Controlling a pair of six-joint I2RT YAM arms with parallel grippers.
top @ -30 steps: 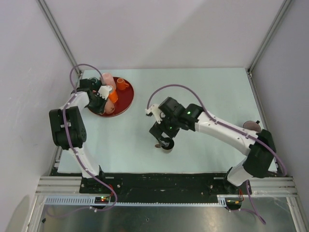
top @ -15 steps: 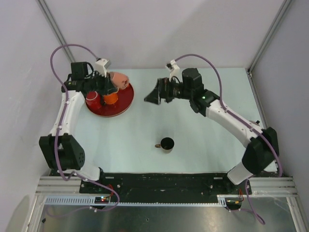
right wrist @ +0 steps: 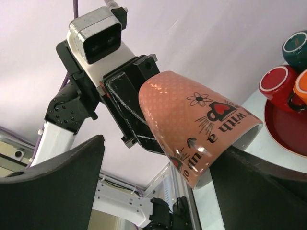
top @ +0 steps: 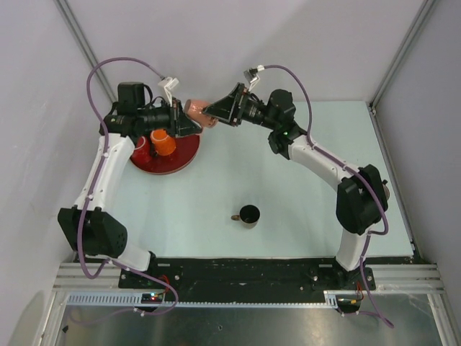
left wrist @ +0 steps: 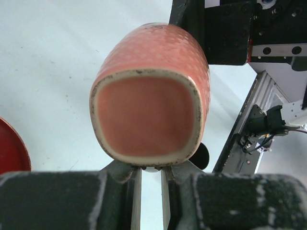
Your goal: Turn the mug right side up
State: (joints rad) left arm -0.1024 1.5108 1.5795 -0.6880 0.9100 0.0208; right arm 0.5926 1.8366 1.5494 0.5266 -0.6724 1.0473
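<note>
The pink mug (right wrist: 192,129) bears lettering "with a".

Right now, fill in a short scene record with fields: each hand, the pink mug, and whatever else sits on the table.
pink mug: in the air, lying on its side, above the far left of the table
left hand: shut on the pink mug at its base end
right hand: open, straddling the mug's rim end
red tray: far left of the table, orange mug on it
dark mug: upright near the table's centre, apart from both hands
task: not yet done
</note>
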